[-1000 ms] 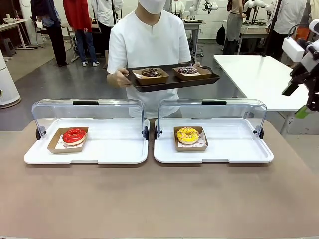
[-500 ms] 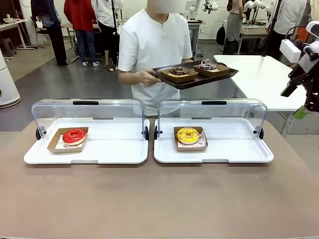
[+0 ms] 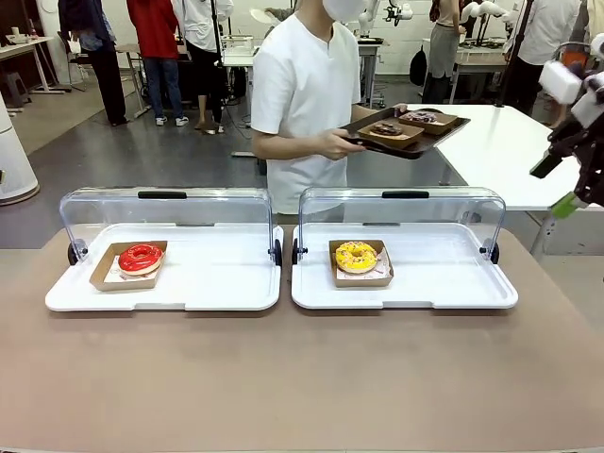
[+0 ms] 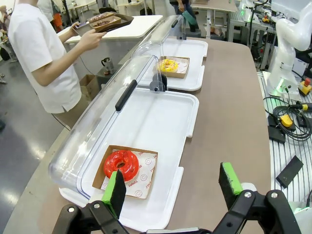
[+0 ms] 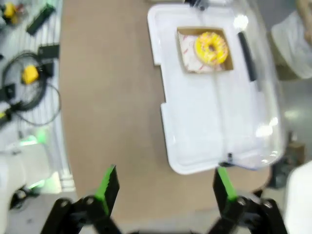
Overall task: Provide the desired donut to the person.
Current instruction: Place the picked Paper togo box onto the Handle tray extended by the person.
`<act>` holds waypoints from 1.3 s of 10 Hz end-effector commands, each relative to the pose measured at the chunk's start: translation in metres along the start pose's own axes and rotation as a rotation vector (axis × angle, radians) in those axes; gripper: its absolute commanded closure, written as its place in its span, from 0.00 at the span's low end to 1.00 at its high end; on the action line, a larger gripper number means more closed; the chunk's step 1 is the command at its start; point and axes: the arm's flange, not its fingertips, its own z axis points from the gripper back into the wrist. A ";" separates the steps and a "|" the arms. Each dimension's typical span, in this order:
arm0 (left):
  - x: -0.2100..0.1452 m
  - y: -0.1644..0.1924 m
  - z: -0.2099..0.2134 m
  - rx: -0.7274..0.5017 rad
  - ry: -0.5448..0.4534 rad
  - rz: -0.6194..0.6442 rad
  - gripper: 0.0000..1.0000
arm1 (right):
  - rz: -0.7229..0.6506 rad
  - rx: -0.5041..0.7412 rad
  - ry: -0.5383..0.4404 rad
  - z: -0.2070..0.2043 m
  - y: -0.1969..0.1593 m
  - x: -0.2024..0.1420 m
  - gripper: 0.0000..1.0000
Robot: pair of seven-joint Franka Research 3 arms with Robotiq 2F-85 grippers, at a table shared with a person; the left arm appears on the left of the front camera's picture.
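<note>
Brown matte tabletop (image 3: 302, 377) in an open lab hall, grey floor and other white tables behind. Two white plastic display trays with clear hinged dome lids raised sit side by side at the far half: left tray (image 3: 217, 283) and right tray (image 3: 444, 283). Red-glazed ring donut (image 3: 140, 256) in a brown cardboard box lies at the left tray's left end. Yellow-glazed ring donut (image 3: 356, 255) in a similar box lies at the right tray's left end.

The person in the white short-sleeved shirt (image 3: 307, 94) stands beyond the table, turned toward picture right, holding a dark serving tray (image 3: 401, 143) bearing two boxed dark donuts.

Left gripper (image 4: 173, 187): fingers spread, empty, above the table's left end. Right gripper (image 5: 163, 187): fingers spread, empty, high over the table's right end.
</note>
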 end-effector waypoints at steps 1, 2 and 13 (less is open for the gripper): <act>0.001 0.000 0.002 -0.003 -0.009 -0.005 0.00 | -0.039 0.140 -0.315 0.017 -0.038 -0.048 0.00; 0.001 0.000 0.002 -0.003 -0.009 -0.005 0.00 | -0.078 0.161 -0.450 0.021 -0.052 -0.079 0.00; 0.001 0.000 0.002 -0.003 -0.009 -0.005 0.00 | -0.104 0.261 -0.735 -0.034 -0.043 -0.222 0.00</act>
